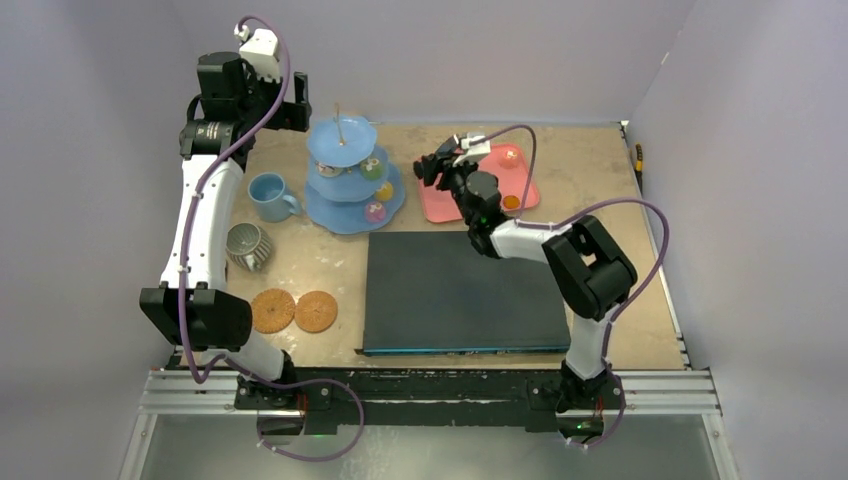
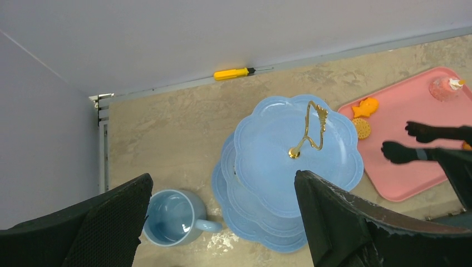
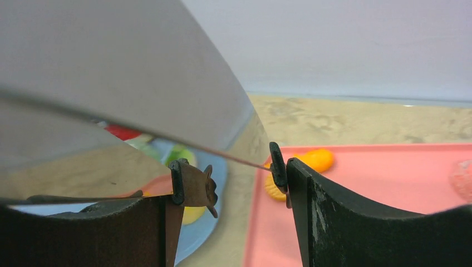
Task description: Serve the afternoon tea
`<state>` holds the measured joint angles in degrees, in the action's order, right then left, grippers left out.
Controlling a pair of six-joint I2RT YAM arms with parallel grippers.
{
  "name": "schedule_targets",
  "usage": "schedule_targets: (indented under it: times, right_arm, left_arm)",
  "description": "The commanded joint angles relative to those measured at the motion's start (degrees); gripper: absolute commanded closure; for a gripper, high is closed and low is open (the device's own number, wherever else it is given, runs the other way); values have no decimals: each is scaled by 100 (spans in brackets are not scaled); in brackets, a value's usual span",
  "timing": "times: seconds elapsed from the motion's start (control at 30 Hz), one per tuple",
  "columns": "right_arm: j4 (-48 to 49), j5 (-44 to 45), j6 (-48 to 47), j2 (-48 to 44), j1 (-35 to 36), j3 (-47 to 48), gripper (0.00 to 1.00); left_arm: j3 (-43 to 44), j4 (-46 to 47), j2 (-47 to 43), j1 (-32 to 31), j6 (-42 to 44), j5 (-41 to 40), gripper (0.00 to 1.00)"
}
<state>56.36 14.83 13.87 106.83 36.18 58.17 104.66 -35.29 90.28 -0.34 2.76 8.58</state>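
The light-blue three-tier stand [image 1: 345, 180] holds a green cake [image 1: 372, 168], a yellow cake [image 1: 384, 190] and a purple one [image 1: 375, 211]. A light-blue mug [image 1: 270, 196] stands to its left. More cakes lie on the pink tray [image 1: 440, 205]: an orange one [image 1: 511, 201] and a red one [image 1: 510, 154]. My left gripper [image 2: 222, 222] hangs open high above the mug [image 2: 170, 217] and stand [image 2: 278, 161]. My right gripper [image 3: 231, 189] holds the black-tipped tongs [image 3: 277, 167]. The tong tips stand apart with nothing between them, between stand and tray.
A dark mat [image 1: 455, 290] lies at the front centre. A grey ribbed cup [image 1: 248, 246] and two round brown coasters [image 1: 294, 311] sit front left. A yellow screwdriver [image 2: 234, 73] lies by the back wall. Walls close in on three sides.
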Motion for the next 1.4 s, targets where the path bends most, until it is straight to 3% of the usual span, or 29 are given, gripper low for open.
schedule_targets:
  times: [0.0,0.4,0.87,1.17,1.37]
  right_arm:
    - [-526,-207,-318,321,-374,844,34]
    - [-1318,-226,-567,1712,-885,2518,34]
    - [-1760,-403,-458,2556,-1012,3459,35]
    - [-1849,-498,-368,2576,-1007,3369,48]
    - [-1587,-360,-420,2075,-1011,2823,59]
  left_arm:
    - [9,78,-170,8,95,51,1]
    - [26,100,-48,8,112,117,1]
    - [69,92,51,8,129,94,1]
    - [125,89,86,16,144,90,1]
    - [140,92,52,21,138,104,1]
